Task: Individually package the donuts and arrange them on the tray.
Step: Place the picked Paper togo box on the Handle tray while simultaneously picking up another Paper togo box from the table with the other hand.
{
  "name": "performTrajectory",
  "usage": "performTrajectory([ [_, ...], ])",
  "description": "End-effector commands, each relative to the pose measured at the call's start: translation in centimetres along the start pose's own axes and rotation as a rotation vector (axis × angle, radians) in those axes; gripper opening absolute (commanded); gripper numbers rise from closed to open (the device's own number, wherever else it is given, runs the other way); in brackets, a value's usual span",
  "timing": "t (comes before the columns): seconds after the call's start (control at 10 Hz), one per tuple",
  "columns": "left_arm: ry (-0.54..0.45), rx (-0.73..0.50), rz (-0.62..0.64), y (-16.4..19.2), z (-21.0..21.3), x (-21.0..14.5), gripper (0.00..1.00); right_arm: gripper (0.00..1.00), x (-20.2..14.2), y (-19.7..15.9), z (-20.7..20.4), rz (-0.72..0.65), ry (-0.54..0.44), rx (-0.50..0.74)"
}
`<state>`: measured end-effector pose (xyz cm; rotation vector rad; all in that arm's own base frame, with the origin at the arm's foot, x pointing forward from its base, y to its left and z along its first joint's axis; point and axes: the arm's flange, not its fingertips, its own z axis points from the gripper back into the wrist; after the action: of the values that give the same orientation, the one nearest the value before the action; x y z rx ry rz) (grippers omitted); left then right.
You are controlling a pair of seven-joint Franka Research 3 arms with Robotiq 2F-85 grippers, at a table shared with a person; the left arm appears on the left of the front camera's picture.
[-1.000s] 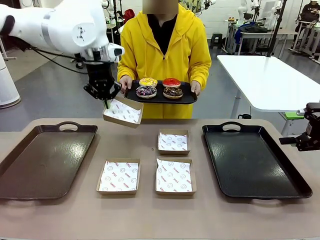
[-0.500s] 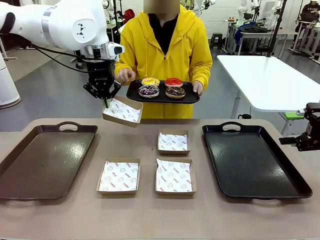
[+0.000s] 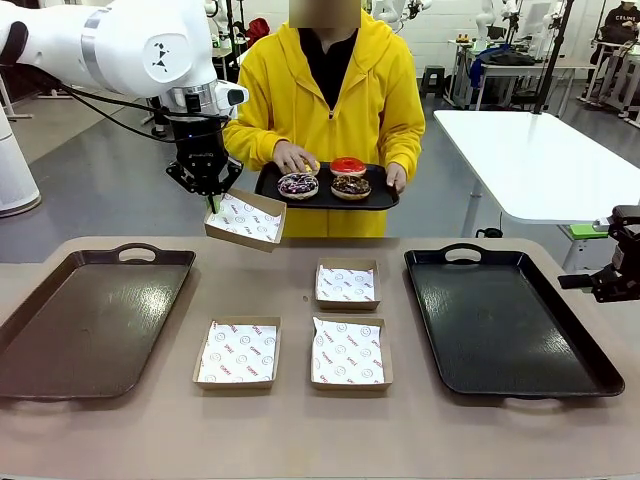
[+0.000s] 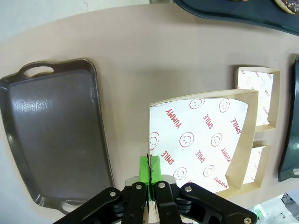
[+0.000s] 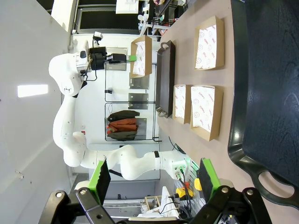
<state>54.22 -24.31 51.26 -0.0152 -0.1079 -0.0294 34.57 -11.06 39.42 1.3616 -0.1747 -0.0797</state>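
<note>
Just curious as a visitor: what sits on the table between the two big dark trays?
Three paper-lined cardboard boxes, all empty, as the front view shows.

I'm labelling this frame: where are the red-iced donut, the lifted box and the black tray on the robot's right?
red-iced donut (image 3: 346,167), front view, on its red icing.
lifted box (image 3: 247,219), front view, on its printed paper lining.
black tray (image 3: 505,320), front view, on its bare floor.

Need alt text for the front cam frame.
The left gripper, shut on the rim of a paper-lined box, holds it up toward a person whose hand is over the donuts on a small black tray. Three more boxes sit on the table between two large trays.
</note>
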Motion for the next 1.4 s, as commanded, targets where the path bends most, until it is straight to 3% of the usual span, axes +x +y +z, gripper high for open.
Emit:
performTrajectory([
  [0.0,-0.009,-0.002,0.004,0.14,0.3,-0.02,0.0,1.0,-0.05,0.04,0.05,0.007,-0.001,0.011],
  [1.3,-0.009,-0.002,0.004,0.14,0.3,-0.02,0.0,1.0,-0.05,0.04,0.05,0.007,-0.001,0.011],
])
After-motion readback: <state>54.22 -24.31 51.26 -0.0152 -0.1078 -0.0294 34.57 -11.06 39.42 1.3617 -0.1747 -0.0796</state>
